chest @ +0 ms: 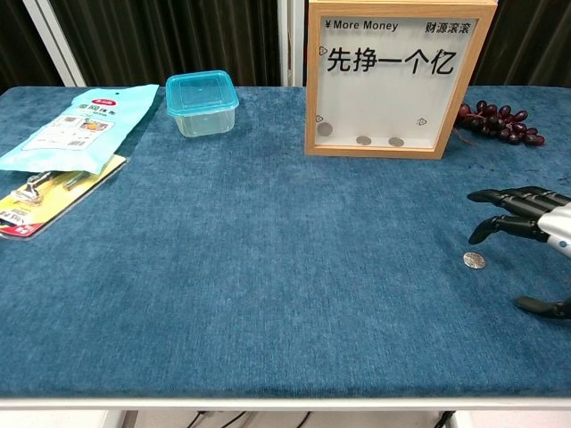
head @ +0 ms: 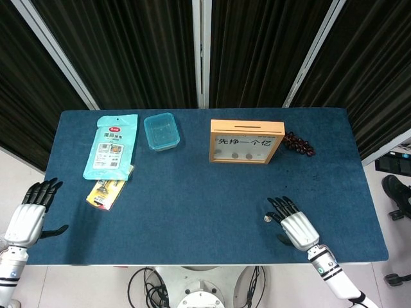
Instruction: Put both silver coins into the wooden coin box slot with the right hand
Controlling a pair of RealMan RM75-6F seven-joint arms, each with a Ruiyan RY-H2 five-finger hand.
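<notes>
One silver coin (head: pixel 268 219) (chest: pixel 474 259) lies flat on the blue cloth at the front right. My right hand (head: pixel 294 225) (chest: pixel 528 218) hovers just right of it, fingers spread and pointing toward the coin, holding nothing. The wooden coin box (head: pixel 246 141) (chest: pixel 390 78) stands upright at the back middle, its slot on top, with several coins visible behind its clear front. My left hand (head: pixel 31 215) hangs open off the table's front left corner. A second loose coin is not seen on the cloth.
A clear blue plastic tub (head: pixel 160 131) (chest: pixel 202 102) and a light blue packet (head: pixel 110 145) (chest: pixel 78 125) over a yellow card (head: pixel 106 193) sit at the back left. Dark grapes (head: pixel 300 144) (chest: pixel 498 120) lie right of the box.
</notes>
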